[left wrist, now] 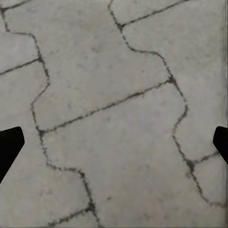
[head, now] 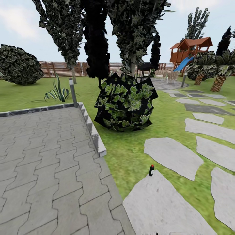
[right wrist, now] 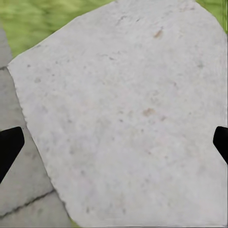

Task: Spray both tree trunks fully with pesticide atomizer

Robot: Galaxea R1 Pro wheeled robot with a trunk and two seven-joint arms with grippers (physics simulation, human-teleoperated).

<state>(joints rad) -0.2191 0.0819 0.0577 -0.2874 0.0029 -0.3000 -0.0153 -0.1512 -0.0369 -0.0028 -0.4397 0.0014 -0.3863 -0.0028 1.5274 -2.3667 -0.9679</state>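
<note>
The pesticide atomizer [head: 151, 170], a small dark bottle with a red top, stands upright on the grass at the far edge of a large grey stepping stone [head: 163, 209]. It is a little ahead of me, right of centre in the head view. My left gripper [left wrist: 114, 142] is open over the patio paving [left wrist: 109, 71], holding nothing. My right gripper [right wrist: 114, 145] is open over a pale stepping stone [right wrist: 123, 109], also with nothing between its fingers. Both trees and their trunks are in view.
The paved patio [head: 42, 163] with a raised kerb [head: 94, 135] fills the left. A leafy bush [head: 125, 102] stands ahead, with dark thin-stemmed trees [head: 94, 39] behind it. Stepping stones [head: 209, 130] run off right over the lawn. A lamp post [head: 72, 92], playhouse [head: 189, 49] and palms [head: 220, 70] stand near the fence [head: 58, 69].
</note>
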